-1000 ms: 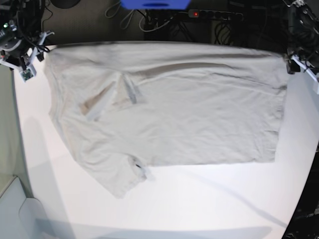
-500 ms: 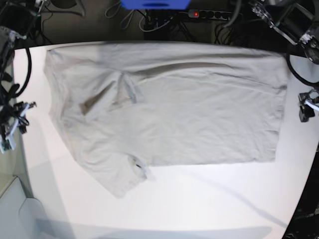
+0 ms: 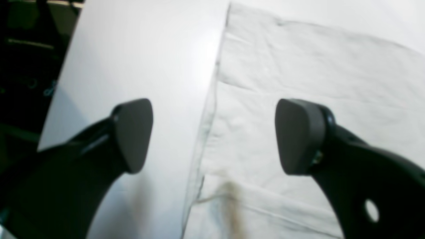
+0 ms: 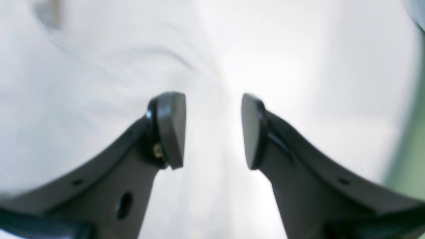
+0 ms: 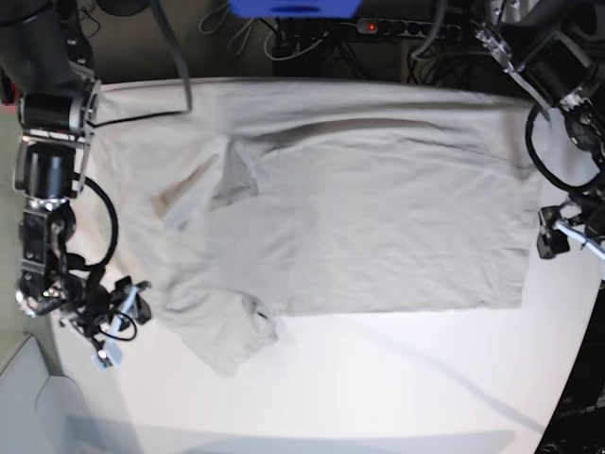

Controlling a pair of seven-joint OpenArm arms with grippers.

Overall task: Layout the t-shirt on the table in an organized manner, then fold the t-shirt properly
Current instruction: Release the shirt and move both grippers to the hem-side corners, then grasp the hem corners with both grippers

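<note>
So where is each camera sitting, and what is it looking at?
Base: high above, looking down on the table and the spread t-shirt; both arms show at the sides.
Left wrist: on the left arm, looking past the open left gripper at the t-shirt's edge.
Right wrist: on the right arm, looking past the partly open right gripper at blurry cloth and table.
All three views share the t-shirt and table.

robotics lab or test bench, by the look of it. a white surface (image 5: 378, 388) with a t-shirt spread on it is sitting under two black robot arms. a power strip (image 5: 406, 28) with a red light is glowing behind it, and loose cables (image 5: 284, 43) are trailing across the dark floor.
</note>
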